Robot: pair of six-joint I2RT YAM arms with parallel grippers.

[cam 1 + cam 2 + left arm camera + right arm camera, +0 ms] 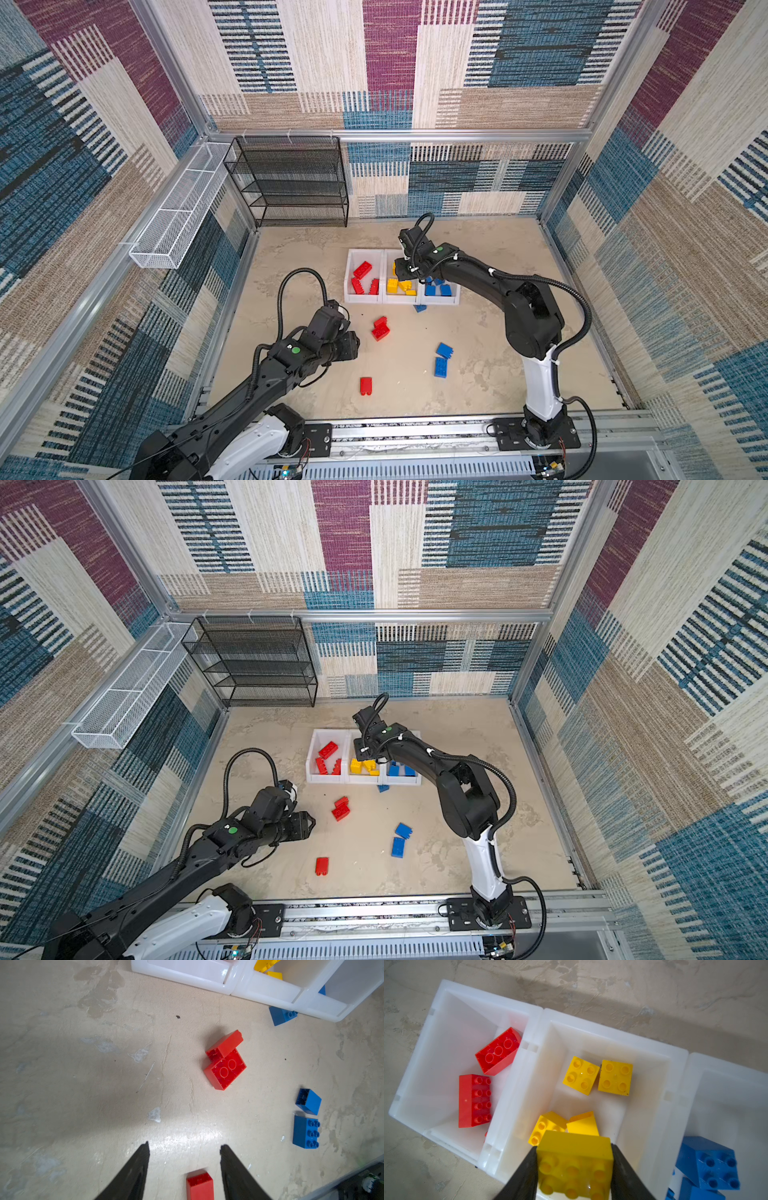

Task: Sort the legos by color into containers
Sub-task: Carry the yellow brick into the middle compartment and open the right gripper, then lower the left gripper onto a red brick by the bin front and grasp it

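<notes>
Tabletop open rightward | right fingers grip yellow lego over middle container

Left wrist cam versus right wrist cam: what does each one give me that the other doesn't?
Left wrist only: the open left pincer, two touching red bricks, a lone red brick and three loose blue bricks on the table. Right wrist only: the right pincer shut on a yellow brick above the middle bin, and red bricks inside the end bin. Both: the white bins, with yellow bricks in the middle one.
</notes>
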